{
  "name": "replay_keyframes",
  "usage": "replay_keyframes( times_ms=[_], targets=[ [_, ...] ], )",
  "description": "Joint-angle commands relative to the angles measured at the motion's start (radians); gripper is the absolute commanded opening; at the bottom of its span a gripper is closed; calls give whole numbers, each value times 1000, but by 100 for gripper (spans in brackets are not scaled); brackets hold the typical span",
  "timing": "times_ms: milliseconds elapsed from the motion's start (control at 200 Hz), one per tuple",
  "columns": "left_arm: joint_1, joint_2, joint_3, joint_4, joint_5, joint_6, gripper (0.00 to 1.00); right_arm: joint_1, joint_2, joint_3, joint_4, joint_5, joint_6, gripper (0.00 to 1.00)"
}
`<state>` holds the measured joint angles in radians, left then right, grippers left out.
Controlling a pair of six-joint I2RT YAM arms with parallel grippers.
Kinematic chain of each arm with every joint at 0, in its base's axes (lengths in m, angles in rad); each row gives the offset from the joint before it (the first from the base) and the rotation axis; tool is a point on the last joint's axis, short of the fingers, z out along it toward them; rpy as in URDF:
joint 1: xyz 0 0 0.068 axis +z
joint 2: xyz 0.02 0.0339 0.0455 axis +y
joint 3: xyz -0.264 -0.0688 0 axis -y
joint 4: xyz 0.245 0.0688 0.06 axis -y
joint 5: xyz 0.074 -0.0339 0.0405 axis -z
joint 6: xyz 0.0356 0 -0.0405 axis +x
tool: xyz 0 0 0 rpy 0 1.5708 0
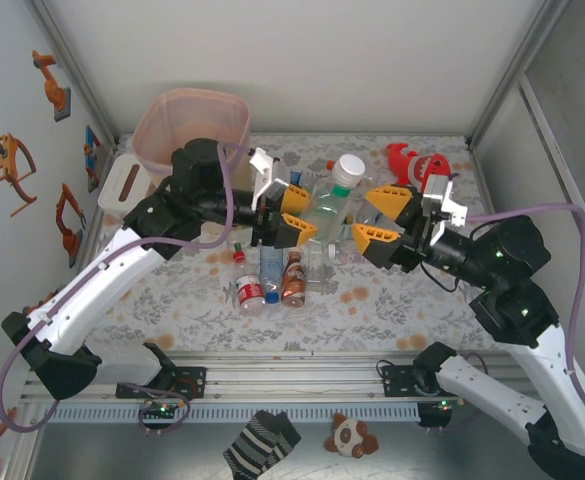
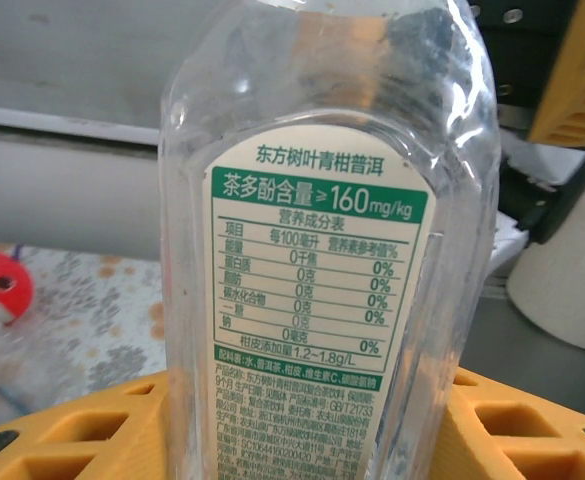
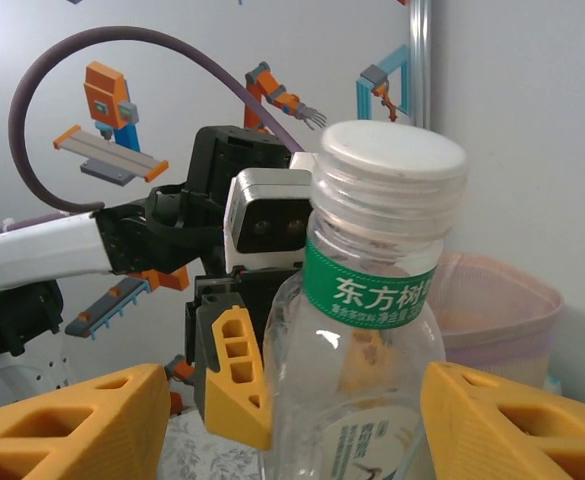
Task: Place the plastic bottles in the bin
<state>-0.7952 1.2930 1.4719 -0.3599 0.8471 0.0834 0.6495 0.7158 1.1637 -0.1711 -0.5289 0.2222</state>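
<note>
The clear tea bottle (image 1: 334, 200) is thin, glossy plastic with softly squared shoulders, a ribbed neck under a white screw cap, a green neck band and a white-and-green printed label. It is held over the middle of the table, to the right of the bin (image 1: 162, 140) and apart from it. The left gripper (image 1: 307, 213) is clamped on its lower body, and the left wrist view shows ribbed yellow fingers (image 2: 72, 430) pressed in on both sides. The right gripper (image 1: 362, 214) stands spread around the same bottle from the other side. In the right wrist view one finger (image 3: 82, 420) is clearly off the plastic, while the other (image 3: 512, 420) sits at its edge, and contact there cannot be told. The bin is a tall rounded-square basket of translucent pale pink, its mouth open, set in the far left corner just beside a small white box (image 1: 122, 185). Loose bottles lie in front of the grippers: a red-labelled one (image 1: 250, 293), a brown one (image 1: 293, 282) and a blue-labelled one (image 1: 272, 262), close together. A red plush toy (image 1: 417, 165) sits far right. Bare floral cloth (image 1: 422, 300), stained in spots, stretches along the near right. Plain white walls with aluminium posts close in three sides, and the left wall carries robot-arm stickers (image 1: 7, 165).
</note>
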Motion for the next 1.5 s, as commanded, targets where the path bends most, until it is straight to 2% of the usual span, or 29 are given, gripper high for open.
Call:
replay_keyframes(
  times_ms=[0,260,461,581,741,946,1087,1492],
  targets=[
    [33,-46,24,-35,-102,26,42,6,-14,-14,-21,42,-12,66],
    [141,-76,40,-78,-407,-13,41,6,-16,-18,-18,50,3,65],
    [232,-64,73,-126,-572,-54,41,6,-18,-22,-21,55,16,64],
    [341,-42,102,-165,-580,-101,40,6,-25,-27,-27,65,18,64],
    [457,16,152,-216,-607,-95,40,5,-36,-30,-34,74,17,64],
    [562,161,289,-319,-616,-65,40,6,-42,-26,-45,82,17,64],
    [592,270,369,-374,-597,-45,39,6,-44,-19,-48,88,18,63],
    [596,539,547,-560,-579,-24,36,6,-57,-15,-61,104,24,62]
  ],
)
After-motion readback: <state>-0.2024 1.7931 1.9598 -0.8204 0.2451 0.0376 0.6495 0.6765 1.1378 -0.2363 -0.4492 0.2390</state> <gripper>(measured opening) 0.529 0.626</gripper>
